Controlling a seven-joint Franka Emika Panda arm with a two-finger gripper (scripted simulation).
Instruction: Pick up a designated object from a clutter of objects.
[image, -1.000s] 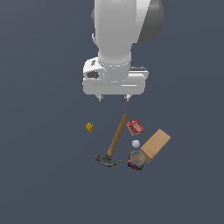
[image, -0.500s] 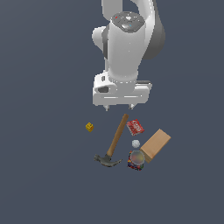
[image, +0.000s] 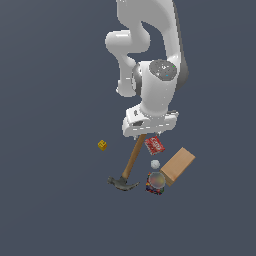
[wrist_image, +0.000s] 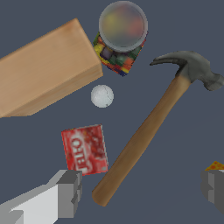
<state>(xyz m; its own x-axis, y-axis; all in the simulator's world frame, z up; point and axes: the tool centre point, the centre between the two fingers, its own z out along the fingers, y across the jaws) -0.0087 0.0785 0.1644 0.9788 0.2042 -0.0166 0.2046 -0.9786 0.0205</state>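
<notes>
Lower now than a second ago, the gripper (wrist_image: 141, 192) hangs just above the clutter, jaws released and holding nothing. Red box (wrist_image: 85, 149) lies flat on the worktop (image: 55, 200), beside the hammer (wrist_image: 146, 131) handle, near the white ball (wrist_image: 102, 96) and tan box (wrist_image: 43, 70).

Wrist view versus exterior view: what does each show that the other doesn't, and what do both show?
The wrist view shows more clearly the pincer fingers, spread wide with nothing between them, and the red box's white lettering. Only the exterior view shows the arm above the pile and the whole yellow cube standing apart; the wrist view catches just its corner. Both show the red box, hammer, tan box, white ball and jar.
</notes>
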